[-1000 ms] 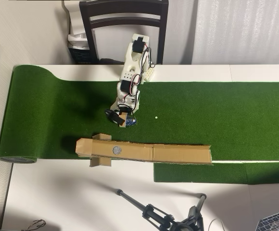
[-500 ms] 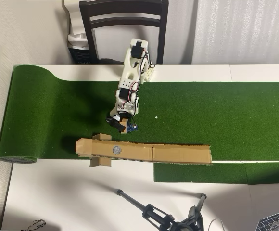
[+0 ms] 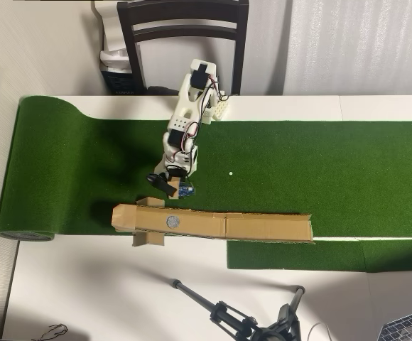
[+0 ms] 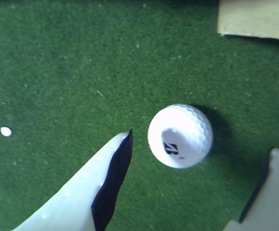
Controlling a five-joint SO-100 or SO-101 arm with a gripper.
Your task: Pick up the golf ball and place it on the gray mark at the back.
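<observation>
The small white dimpled golf ball (image 4: 180, 136) rests on the green turf mat (image 4: 57, 62) between the spread, empty fingers of the white two-finger gripper (image 4: 199, 144), and being hard, light, smooth and prone to roll, it probably wants squeezing squarely across its widest middle.

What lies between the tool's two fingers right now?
In the wrist view, the golf ball sits on the green turf between the open tool's fingers, with turf showing either side.
</observation>
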